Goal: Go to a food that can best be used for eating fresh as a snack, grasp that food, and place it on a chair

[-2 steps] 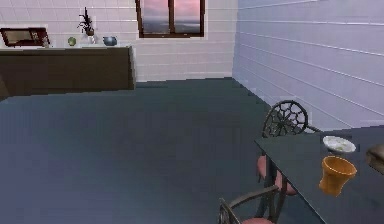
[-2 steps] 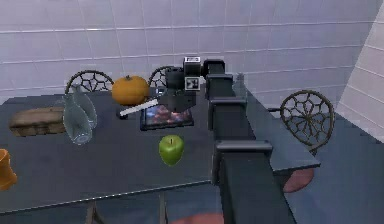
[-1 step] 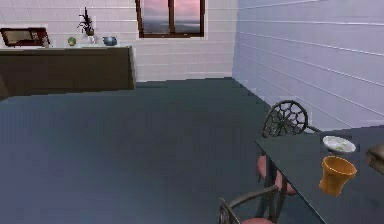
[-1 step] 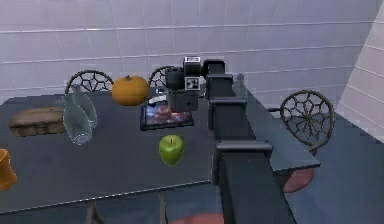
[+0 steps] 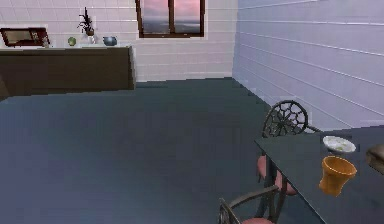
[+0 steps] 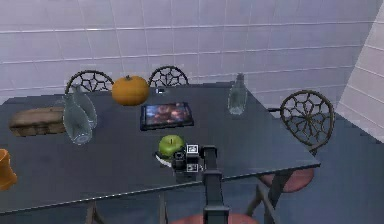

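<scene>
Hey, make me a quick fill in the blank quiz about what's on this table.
1. The green apple lies on a dark ____.
2. The pumpkin behind it is coloured ____.
3. The clear glass bottles standing there number ____.
Missing words: table; orange; three.
</scene>
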